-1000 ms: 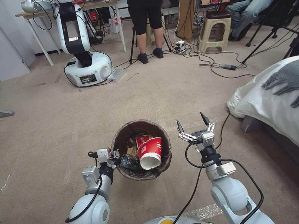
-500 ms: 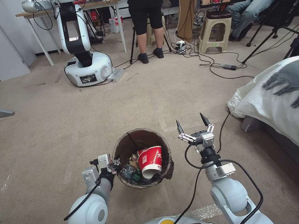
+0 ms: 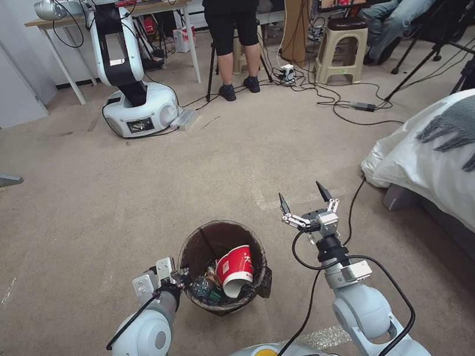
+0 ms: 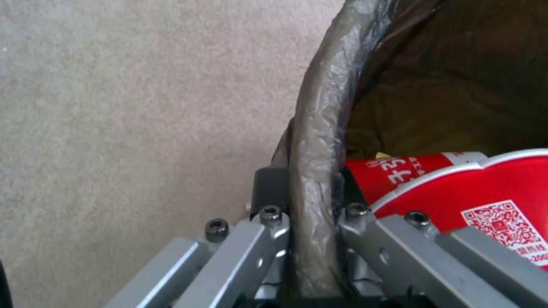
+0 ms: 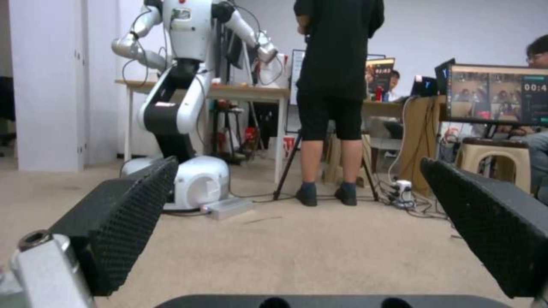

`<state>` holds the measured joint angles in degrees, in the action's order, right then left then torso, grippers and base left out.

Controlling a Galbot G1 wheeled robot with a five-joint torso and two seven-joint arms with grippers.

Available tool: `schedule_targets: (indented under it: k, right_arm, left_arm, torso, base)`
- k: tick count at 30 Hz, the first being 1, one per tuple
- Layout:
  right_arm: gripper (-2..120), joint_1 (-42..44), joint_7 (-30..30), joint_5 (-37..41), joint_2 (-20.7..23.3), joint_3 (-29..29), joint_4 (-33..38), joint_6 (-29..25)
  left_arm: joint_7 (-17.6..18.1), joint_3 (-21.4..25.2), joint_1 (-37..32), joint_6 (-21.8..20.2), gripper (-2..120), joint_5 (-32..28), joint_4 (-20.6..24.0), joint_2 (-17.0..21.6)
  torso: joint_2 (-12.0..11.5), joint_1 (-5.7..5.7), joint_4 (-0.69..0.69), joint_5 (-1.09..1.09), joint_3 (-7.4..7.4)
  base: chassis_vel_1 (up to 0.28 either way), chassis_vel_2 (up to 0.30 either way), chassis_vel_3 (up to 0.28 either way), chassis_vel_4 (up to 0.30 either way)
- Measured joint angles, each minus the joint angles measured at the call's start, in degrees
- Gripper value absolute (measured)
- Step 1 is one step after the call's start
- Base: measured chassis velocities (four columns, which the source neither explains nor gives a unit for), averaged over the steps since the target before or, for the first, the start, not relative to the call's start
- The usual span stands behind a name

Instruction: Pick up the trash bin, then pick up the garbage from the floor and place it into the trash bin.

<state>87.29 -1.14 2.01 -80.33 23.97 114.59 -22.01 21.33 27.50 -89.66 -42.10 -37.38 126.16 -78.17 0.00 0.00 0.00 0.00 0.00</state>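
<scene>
Here the trash bin (image 3: 222,266) is held low in the centre of the head view, its bag-covered rim (image 4: 314,141) clamped between the jaws of the left gripper (image 3: 176,279). A red cup (image 3: 234,267) is seen inside. The right gripper (image 3: 301,198) is raised just right of the bin, jaws wide, holding nothing.

**Surfaces and finishes as I see them**

The trash bin (image 3: 192,256) is lined with thin, wrinkled, slightly glossy plastic film over its rim. A smooth red paper cup (image 3: 234,269) lies inside. My left gripper (image 4: 311,239) is brushed bare metal with dark screws. My right gripper (image 3: 300,199), at the bin's 2 o'clock, has matt black, knurled rubbery pads (image 5: 123,222). The carpet (image 3: 103,198) is matt, short-napped beige cloth.
</scene>
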Motion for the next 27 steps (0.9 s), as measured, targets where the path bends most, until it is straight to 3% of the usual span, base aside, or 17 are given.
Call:
schedule_targets:
  k: [16,27]
  right_arm:
    - [100,0.5,0.4,-0.4,-0.4,-0.1,-0.1,-0.5]
    - [100,0.9,0.7,-0.4,-0.5,0.1,0.2,-0.7]
  left_arm:
    - [-0.8,-0.3,0.9,0.1,3,0.1,-5.7,-0.6]
    - [-1.1,-0.6,1.8,0.6,39,-0.2,-7.2,-1.1]
  torso:
    - [0.0,0.0,0.01,0.04,-0.01]
    - [0.0,0.0,0.01,0.04,-0.01]
  base:
    - [0.0,0.0,0.0,0.0]
    - [0.0,0.0,0.0,0.0]
